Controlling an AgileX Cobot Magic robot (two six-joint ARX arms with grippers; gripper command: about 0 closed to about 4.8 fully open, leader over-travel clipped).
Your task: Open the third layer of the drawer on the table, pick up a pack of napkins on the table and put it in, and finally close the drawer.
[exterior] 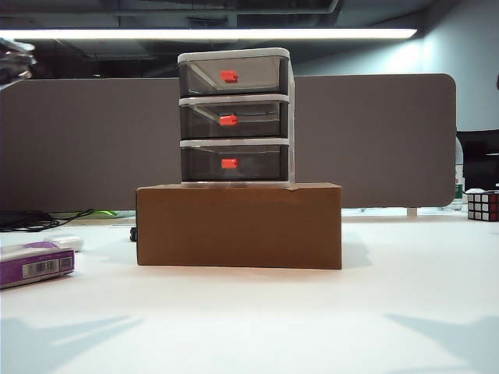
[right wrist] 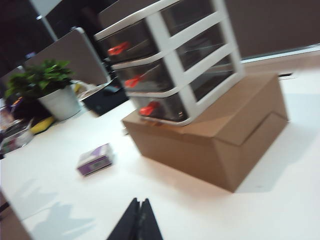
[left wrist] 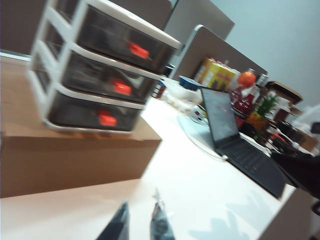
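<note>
The drawer (exterior: 235, 117) stands on a brown cardboard box in the middle of the table (exterior: 257, 319), with all three smoky tiers pushed in. The third layer (exterior: 234, 163) is the lowest tier, with a red handle (exterior: 229, 163). The purple pack of napkins (exterior: 35, 265) lies flat at the table's left edge. Part of my left gripper shows at the upper left edge of the exterior view. In the left wrist view my left gripper (left wrist: 141, 212) hovers over bare table in front of the box, its tips slightly apart and empty. My right gripper (right wrist: 138, 202) is shut and empty, well short of the napkins (right wrist: 95, 160) and the drawer (right wrist: 170, 65).
The cardboard box (exterior: 238, 226) raises the cabinet. A small white case (exterior: 66, 243) lies just behind the napkins. A Rubik's cube (exterior: 483, 205) sits at the far right. A grey partition (exterior: 374, 140) runs behind. A laptop (left wrist: 235, 140) and a potted plant (right wrist: 50, 90) stand on the same table.
</note>
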